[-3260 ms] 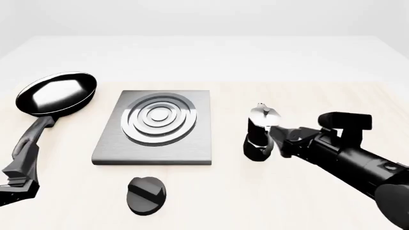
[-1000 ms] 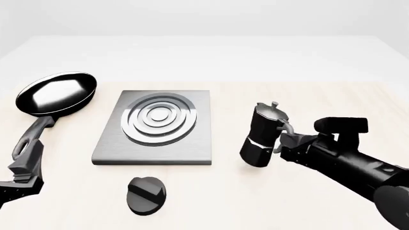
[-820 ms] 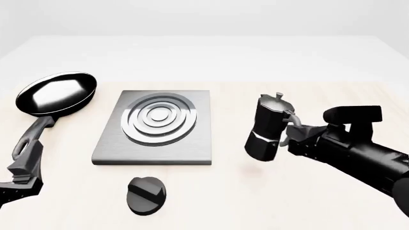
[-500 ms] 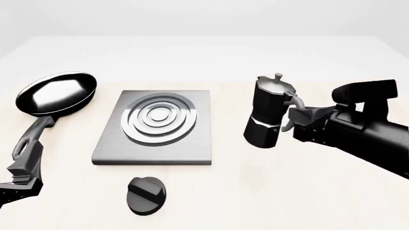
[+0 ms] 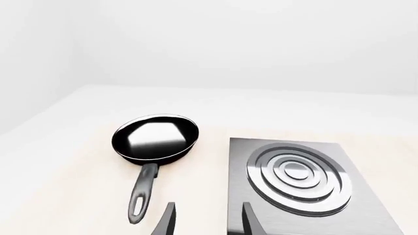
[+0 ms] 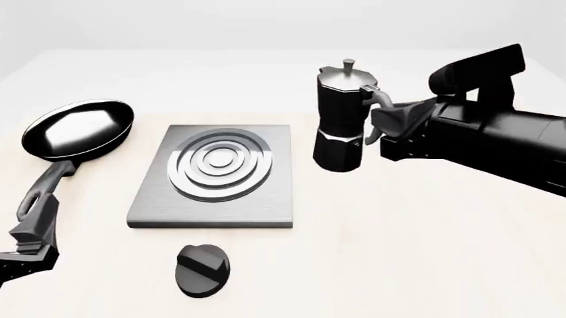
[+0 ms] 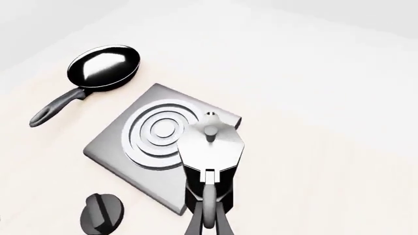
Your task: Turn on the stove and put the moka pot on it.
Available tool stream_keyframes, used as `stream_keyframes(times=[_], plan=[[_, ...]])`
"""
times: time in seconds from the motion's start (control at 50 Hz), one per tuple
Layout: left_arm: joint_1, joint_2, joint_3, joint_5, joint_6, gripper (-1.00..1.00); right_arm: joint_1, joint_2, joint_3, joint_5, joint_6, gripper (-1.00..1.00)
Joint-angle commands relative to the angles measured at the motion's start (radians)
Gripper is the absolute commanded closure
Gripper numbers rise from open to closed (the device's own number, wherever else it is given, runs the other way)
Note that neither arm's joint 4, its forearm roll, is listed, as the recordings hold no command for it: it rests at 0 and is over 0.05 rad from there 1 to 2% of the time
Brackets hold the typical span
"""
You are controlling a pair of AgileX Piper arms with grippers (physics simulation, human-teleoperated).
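Left wrist: my left gripper (image 5: 203, 221) has its fingers apart, holding nothing, at the stove's (image 5: 365, 215) near edge; pan (image 5: 155, 138) beyond.
Front: my right gripper (image 6: 382, 123) is clamped on the pot's (image 6: 341, 119) handle, pot airborne, right of the stove; knob (image 6: 203, 269) untouched.
Right wrist: pot overlaps the stove's right edge; I'd carry it level over the rings (image 7: 158, 132), then lower.

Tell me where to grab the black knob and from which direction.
Take the knob by its raised bar, the ridge across its round face, fingers on either long side. Come from above: it lies flat on the table just in front of the stove, and the open left gripper looks nearest.
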Motion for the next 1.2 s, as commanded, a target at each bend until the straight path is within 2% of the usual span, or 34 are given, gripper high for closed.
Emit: stream_keyframes(times=[0.02,0.54,0.94,1.2], plan=[[0.009,0.004,0.0,-0.003,-0.005,-1.0,0.044,0.064,-0.098,-0.027,-0.05,1.0],[0.017,0.038,0.0,-0.032,-0.004,-1.0,0.146,0.267,-0.169,-0.186,-0.101,1.0],[0.022,0.066,0.0,-0.055,-0.007,-1.0,0.176,0.407,-0.247,-0.263,-0.109,1.0],[0.025,0.087,0.0,-0.071,-0.013,-1.0,0.185,0.489,-0.29,-0.321,-0.091,1.0]])
